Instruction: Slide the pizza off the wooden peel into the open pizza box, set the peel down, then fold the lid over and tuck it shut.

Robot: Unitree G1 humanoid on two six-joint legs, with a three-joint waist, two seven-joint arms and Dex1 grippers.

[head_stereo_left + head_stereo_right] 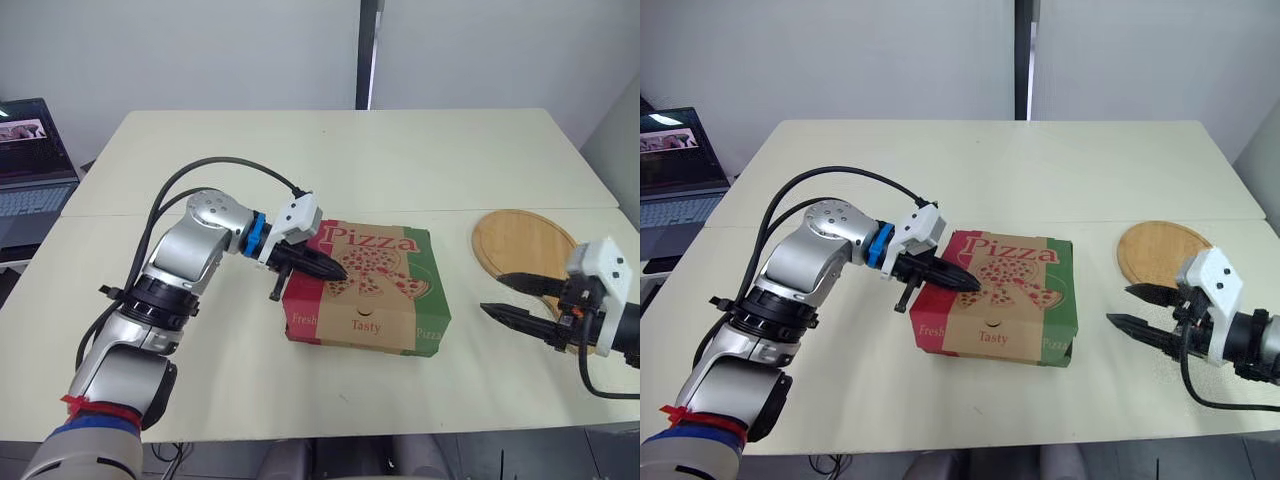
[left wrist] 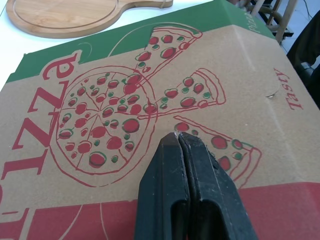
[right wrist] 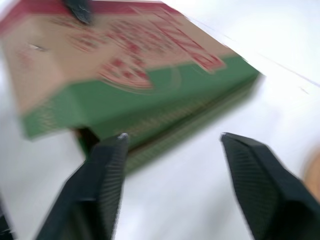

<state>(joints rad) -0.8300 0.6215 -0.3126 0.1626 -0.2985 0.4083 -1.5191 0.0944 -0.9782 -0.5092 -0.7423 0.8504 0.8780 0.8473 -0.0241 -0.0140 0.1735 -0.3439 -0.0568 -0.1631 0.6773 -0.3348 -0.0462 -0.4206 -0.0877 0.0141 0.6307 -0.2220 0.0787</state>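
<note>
Right gripper: nearest item, low over the counter, right of the box and apart from it. Jaws were spread wide and held nothing, tips aimed leftward at the box's green side.

Box: middle of the counter, lid down, printed face up, red stripe on the left. Its long axis ran left to right. No pizza was visible; judged to be inside. The right wrist view showed a dark gap under the lid at a corner of the green side, so the tuck was judged possibly unfinished there.

Left gripper: reached in from the box's left. Jaws were clenched together on nothing, tips over the printed pizza and, as far as could be told, resting on the lid.

Governing relation: the lid lay directly beneath the left jaws, so the left arm was nearer for pressing down. The green side lay to the left of the right jaws, across bare counter.

Peel: flat on the counter, bare, beyond the right gripper and to the right of the box, apart from both.

Laptop: farthest, past the counter's left edge
</note>
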